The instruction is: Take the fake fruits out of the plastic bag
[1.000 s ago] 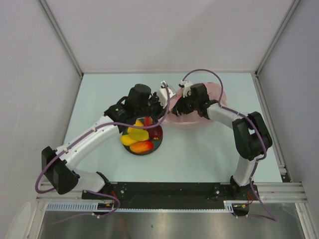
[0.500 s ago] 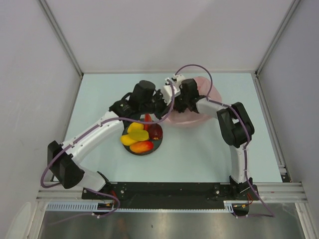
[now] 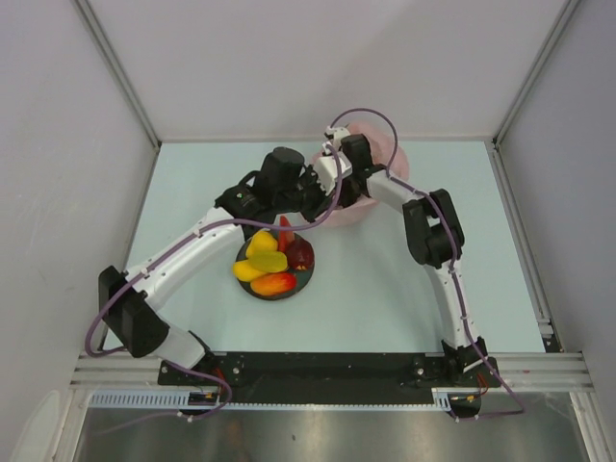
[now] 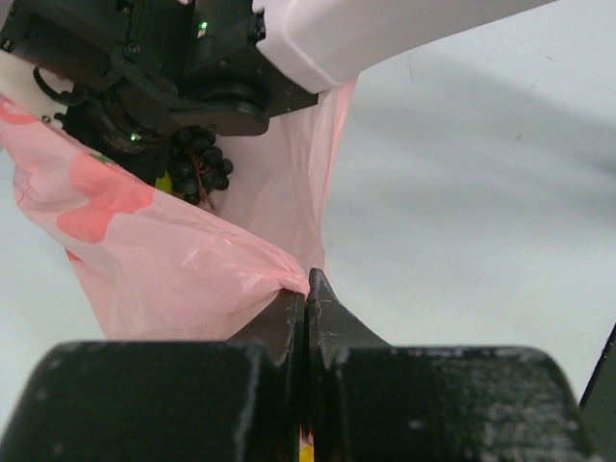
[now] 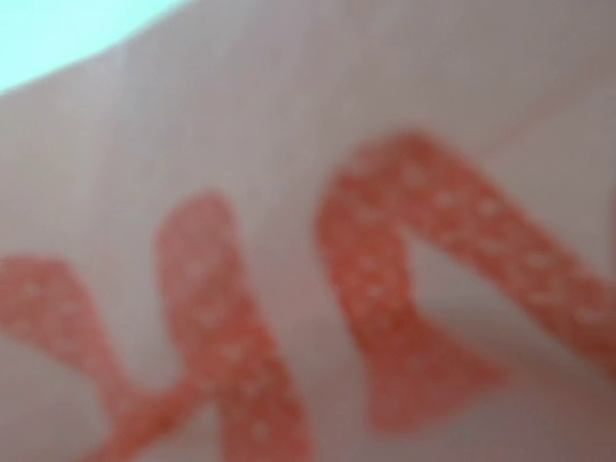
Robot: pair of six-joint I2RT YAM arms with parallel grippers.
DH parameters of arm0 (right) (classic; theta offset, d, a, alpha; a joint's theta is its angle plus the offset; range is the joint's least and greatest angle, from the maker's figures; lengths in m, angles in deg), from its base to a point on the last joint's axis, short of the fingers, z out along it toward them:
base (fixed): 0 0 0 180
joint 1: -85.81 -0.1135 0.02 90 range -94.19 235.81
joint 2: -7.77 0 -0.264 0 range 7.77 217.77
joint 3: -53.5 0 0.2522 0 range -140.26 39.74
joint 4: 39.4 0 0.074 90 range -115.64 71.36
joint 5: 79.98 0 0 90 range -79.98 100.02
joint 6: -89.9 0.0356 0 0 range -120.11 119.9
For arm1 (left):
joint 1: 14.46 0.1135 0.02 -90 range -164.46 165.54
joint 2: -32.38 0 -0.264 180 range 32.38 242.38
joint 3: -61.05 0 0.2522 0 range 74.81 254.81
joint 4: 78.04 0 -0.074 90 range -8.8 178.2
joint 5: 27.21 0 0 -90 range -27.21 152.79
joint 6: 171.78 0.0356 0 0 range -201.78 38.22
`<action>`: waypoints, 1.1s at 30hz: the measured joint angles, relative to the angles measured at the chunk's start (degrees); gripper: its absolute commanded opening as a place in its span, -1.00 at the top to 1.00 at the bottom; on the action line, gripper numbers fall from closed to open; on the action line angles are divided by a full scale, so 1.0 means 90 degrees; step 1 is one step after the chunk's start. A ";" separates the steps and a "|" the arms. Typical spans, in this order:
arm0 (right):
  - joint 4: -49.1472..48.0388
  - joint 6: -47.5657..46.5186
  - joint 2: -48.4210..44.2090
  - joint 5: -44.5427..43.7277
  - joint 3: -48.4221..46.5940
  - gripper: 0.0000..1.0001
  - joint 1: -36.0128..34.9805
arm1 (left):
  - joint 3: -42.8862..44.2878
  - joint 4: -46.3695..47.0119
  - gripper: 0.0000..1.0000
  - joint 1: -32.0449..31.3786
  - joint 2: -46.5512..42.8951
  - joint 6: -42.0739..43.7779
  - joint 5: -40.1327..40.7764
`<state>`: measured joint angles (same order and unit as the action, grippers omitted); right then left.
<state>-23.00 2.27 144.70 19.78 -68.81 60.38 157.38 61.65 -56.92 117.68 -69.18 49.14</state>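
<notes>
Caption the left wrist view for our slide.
Left hand pinches the thin pink plastic bag; dark purple grapes show above.

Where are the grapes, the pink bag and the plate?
grapes [image 4: 202, 166]: left wrist view, middle of the dark bunch.
pink bag [image 4: 183, 265]: left wrist view, its crinkled side.
plate [image 3: 305, 277]: top view, bare right rim.

One plastic bag, one plate, one grape bunch and one red-orange mango.
</notes>
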 measured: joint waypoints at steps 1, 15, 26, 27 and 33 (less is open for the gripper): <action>0.0015 0.0000 -0.0041 0.0083 0.0053 0.45 0.0058 | 0.0019 0.0012 0.99 0.0000 0.0015 -0.0002 0.0002; 0.1226 -0.0481 -0.2982 0.2790 0.2021 0.46 0.1559 | 0.0675 0.0335 0.99 0.0505 0.0928 -0.0585 0.0362; 0.2776 -0.2183 -0.4957 0.4401 0.2025 0.44 0.1545 | 0.1778 0.0634 -0.89 0.0709 0.1600 -0.0714 0.0641; 0.2810 -0.2266 -0.5030 0.4430 0.2025 0.44 0.1447 | 0.1780 0.0631 -0.89 0.0709 0.1581 -0.0724 0.0668; 0.2732 -0.2885 -0.5433 0.4469 0.2025 0.44 0.0335 | 0.1401 0.0488 -0.92 0.0896 0.0879 -0.0607 0.0984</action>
<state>1.59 -23.70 95.80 60.00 -50.59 63.40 169.99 66.04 -48.85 125.59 -74.65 57.99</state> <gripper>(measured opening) 0.650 0.962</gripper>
